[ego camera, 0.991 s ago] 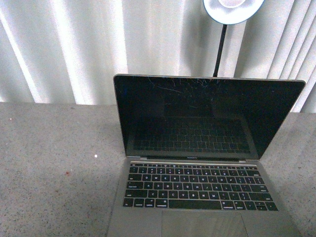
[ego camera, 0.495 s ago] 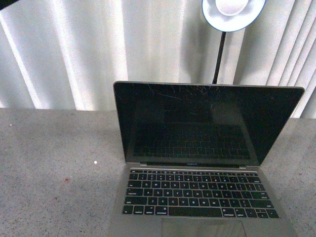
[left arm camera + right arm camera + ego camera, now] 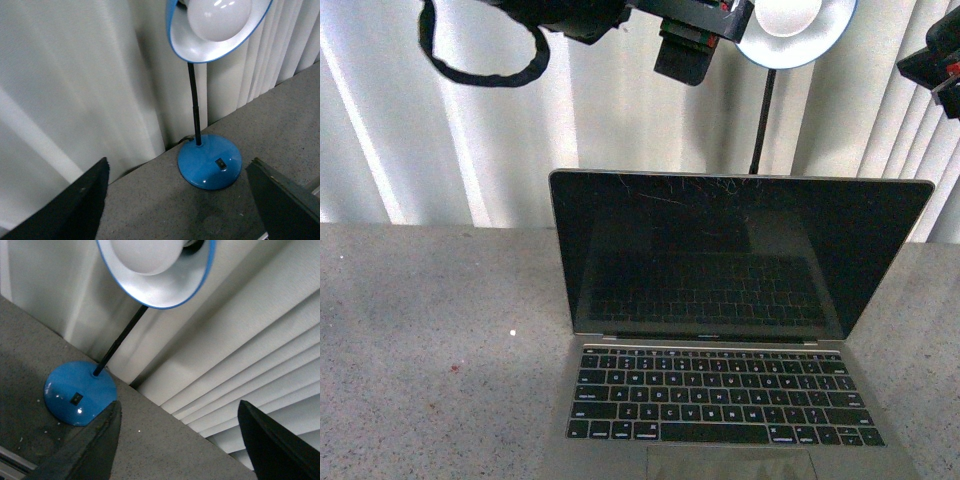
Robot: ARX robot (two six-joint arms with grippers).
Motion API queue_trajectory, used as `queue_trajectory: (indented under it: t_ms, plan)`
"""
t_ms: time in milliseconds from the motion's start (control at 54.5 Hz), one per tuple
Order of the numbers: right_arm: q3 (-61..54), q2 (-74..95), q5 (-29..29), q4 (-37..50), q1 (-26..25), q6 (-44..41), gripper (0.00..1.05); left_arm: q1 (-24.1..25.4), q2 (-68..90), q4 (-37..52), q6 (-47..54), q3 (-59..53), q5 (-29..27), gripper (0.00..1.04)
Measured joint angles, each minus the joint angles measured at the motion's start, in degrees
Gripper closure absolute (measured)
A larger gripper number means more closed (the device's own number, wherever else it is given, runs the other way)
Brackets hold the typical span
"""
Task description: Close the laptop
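Note:
The grey-silver laptop (image 3: pixel 720 300) stands open on the grey table, its scratched black screen (image 3: pixel 720 250) upright and facing me, its black keys (image 3: pixel 720 395) near the hinge. My left gripper (image 3: pixel 685 50) is open and empty, high above the lid's top edge. My right gripper (image 3: pixel 935 68) is open and empty at the upper right, above the lid's right corner. In the left wrist view the gripper (image 3: pixel 180 210) has its fingers (image 3: pixel 75 210) wide apart over bare table. In the right wrist view the gripper (image 3: pixel 180 445) is also wide open.
A blue desk lamp stands behind the laptop, its shade (image 3: pixel 790 25) above the lid, its round base (image 3: pixel 210 161) on the table; it also shows in the right wrist view (image 3: pixel 80 395). White vertical blinds (image 3: pixel 470 130) close off the back. A black cable loop (image 3: pixel 480 60) hangs from the left arm.
Both arms have come into the front view at the top, left over the lid, right at the upper right. The laptop has stayed open.

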Motion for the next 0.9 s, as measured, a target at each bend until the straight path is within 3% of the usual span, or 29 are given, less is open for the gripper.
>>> queue_trajectory:
  t_ms: [312,422,606,899]
  plan:
    - [3.21,3.26,-3.08,-4.31,2.12,-5.22,0.88,0.85,9.20,-9.33,7.72,11.06,-3.17,0.84]
    - [3.30,3.82,-3.39,-4.87,2.19,-5.99,1.02,1.70,10.88,-11.32,9.29,13.33,-4.92,1.02]
    - [4.07,4.68,-5.33,-6.51,1.84,-5.57,1.02,3.43,12.13,-17.29,11.65,16.52,-6.56,1.01]
    - [5.14,8.76,-8.79,-8.26,0.74,-5.14,1.02,3.15,11.41,-23.69,15.34,14.47,-2.69,1.01]
